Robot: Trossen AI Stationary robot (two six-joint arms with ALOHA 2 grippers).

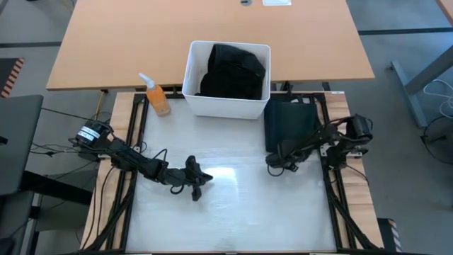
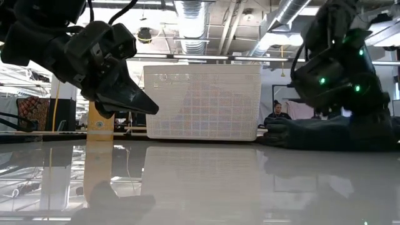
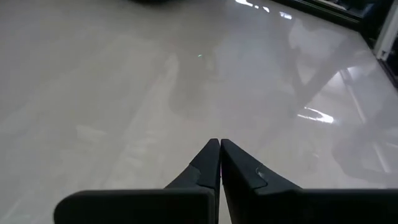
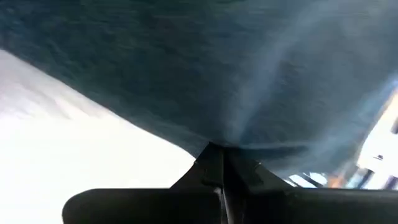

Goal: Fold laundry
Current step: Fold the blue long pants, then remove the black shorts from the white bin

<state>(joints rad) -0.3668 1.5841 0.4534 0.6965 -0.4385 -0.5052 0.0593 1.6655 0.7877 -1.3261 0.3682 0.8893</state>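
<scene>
Clenched empty, left claw (image 1: 200, 178) hovers over the glossy white desk (image 1: 233, 212); right claw (image 4: 216, 148) pinches the near hem of a folded dark navy garment (image 1: 290, 124). Beyond, black clothing (image 1: 233, 71) fills a white plastic bin (image 1: 192, 78). Drawing the hem slowly should keep the fold flat.

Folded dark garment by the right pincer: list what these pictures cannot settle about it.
- Folded dark garment: its kind; too small from above, arm-blocked at table height.
- Right pincer: how much of the cloth's edge it pinches; wrist view too blurred.
- Black clothing lower layers: hidden by the white bin.
</scene>
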